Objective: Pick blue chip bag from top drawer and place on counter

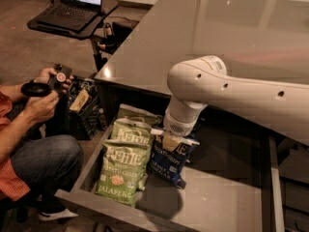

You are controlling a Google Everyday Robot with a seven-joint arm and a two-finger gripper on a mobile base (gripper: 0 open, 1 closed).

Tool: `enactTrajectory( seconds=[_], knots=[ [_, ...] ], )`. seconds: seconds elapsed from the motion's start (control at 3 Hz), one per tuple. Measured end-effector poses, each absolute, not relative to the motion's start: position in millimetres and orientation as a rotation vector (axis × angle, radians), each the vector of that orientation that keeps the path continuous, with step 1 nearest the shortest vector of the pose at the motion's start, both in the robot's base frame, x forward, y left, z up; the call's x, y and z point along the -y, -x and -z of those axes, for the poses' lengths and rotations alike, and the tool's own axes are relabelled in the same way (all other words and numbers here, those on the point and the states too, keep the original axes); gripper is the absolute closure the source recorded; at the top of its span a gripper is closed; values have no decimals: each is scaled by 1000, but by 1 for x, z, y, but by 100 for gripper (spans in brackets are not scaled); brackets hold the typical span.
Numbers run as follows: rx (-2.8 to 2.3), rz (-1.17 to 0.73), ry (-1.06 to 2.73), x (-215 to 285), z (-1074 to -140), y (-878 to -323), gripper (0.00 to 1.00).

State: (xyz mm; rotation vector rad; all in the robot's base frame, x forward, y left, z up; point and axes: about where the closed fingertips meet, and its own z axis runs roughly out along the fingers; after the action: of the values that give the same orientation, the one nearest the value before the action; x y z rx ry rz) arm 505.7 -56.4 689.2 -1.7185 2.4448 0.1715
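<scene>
The blue chip bag [166, 164] stands tilted in the open top drawer [219, 204], its white top edge up and its bottom near the drawer floor. My gripper [171, 140] hangs from the white arm straight above it and is shut on the bag's top edge. The gripper is inside the drawer, just below the front edge of the glossy grey counter [217, 37]. The arm hides the upper part of the bag.
A green jalapeno bag [123, 170] lies just left of the blue bag, touching it, with another green bag [139, 116] behind. A seated person [34, 144] holds a controller at the left. A laptop [72, 6] on a black stand and a black crate [82, 105] are beyond.
</scene>
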Motion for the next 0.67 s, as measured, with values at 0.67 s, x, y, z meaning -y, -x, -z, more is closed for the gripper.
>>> enactTrajectory(
  seconds=[0.67],
  knots=[
    [-2521, -219, 1602, 81, -714, -493, 100]
  ],
)
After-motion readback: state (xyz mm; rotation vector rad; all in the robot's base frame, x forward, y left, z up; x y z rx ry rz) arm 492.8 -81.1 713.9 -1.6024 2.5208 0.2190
